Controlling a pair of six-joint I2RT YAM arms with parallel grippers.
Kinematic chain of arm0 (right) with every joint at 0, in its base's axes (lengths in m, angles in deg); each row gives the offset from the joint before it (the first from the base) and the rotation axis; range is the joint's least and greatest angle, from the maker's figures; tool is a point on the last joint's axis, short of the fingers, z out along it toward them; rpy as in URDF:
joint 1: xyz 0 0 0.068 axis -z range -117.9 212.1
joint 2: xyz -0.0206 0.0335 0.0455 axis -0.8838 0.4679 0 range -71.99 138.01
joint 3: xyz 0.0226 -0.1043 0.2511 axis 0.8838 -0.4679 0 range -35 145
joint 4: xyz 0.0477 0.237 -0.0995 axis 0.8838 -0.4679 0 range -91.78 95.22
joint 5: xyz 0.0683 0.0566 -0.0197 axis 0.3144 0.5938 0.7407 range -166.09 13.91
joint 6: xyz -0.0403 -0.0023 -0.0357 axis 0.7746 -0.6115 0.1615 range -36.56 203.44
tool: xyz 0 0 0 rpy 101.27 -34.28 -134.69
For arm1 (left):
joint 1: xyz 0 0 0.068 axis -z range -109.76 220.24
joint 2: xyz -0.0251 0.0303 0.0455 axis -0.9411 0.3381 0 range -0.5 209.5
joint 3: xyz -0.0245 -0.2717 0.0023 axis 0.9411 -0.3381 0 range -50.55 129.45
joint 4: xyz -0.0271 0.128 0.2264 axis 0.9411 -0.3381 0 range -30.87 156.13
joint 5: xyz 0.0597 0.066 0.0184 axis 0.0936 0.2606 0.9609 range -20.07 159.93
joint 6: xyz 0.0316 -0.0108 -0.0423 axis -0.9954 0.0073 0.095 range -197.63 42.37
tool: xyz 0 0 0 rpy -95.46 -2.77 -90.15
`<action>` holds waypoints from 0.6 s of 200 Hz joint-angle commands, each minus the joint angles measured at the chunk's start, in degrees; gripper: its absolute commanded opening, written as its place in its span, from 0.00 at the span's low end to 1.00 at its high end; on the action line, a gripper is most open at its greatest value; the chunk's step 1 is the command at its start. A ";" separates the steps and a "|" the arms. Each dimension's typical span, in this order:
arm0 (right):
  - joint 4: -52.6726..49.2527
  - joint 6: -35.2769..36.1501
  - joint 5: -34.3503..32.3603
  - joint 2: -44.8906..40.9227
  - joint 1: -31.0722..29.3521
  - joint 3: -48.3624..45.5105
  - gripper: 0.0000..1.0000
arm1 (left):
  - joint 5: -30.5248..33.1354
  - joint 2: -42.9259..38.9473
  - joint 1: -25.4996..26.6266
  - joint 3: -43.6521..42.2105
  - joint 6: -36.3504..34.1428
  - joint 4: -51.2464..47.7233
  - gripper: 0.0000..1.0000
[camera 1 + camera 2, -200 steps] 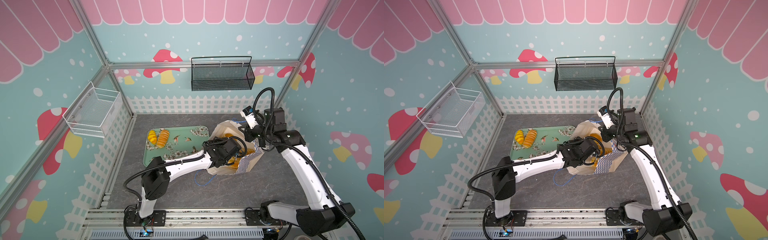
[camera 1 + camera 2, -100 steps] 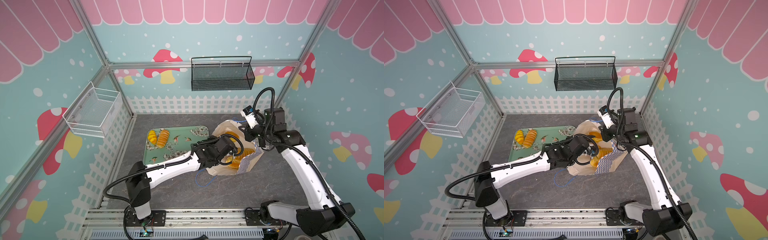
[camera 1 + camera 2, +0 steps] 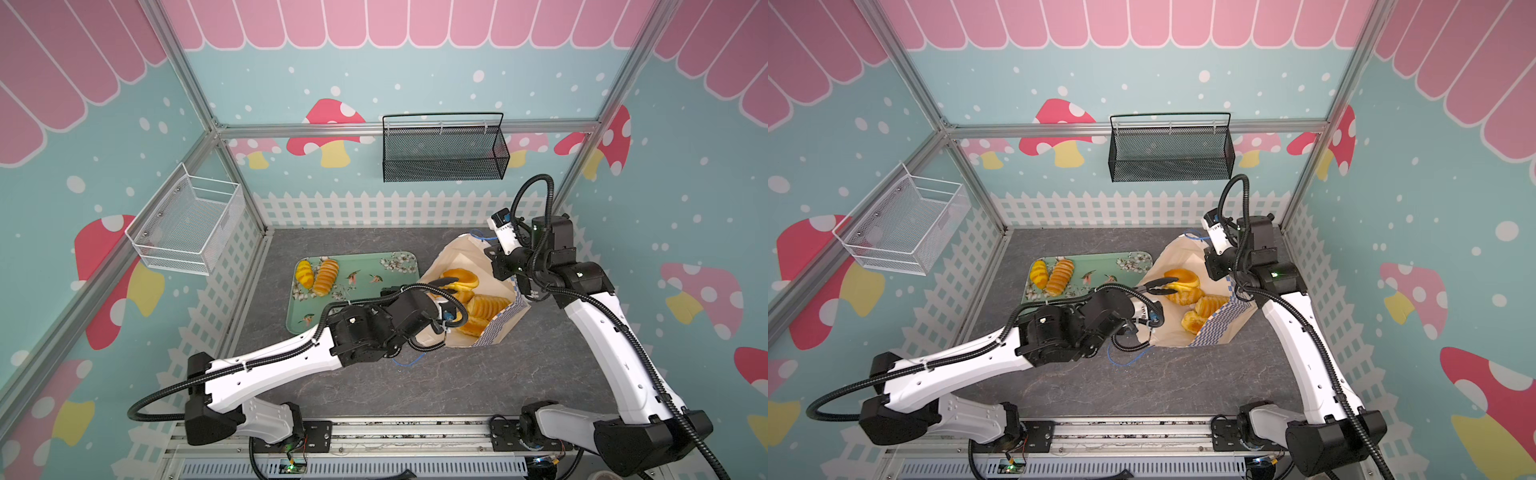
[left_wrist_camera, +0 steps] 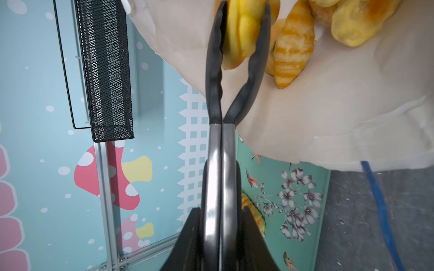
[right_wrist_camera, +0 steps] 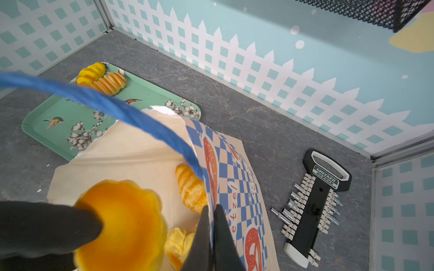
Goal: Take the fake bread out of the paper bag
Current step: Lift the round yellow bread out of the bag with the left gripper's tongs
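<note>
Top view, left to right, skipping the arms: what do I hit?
white basket → yellow roll → ridged roll → bag

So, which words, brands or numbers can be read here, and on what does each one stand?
"GREENER": on the green label of the black socket holder.
Line under "GREENER": too small to read.
"etzel": red letters on the paper bag; the word's beginning is hidden.
Other small red writing on the bag: too blurred to read.
</note>
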 commanded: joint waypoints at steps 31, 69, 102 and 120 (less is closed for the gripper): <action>3.19 0.51 -2.87 -3.09 -0.52 -0.50 0.00 | -6.89 -10.04 0.55 1.17 18.06 -6.12 0.00; 2.92 2.03 -3.32 -2.83 -0.52 0.26 0.00 | -13.13 -15.68 -3.03 0.94 28.81 -7.10 0.00; 2.75 2.86 -4.44 -2.43 -0.52 0.46 0.00 | -29.80 -18.75 -16.27 -0.85 40.21 -7.66 0.00; 2.92 3.03 -4.75 -2.58 -0.57 -0.29 0.00 | -38.64 -19.00 -24.08 -2.51 44.69 -7.94 0.00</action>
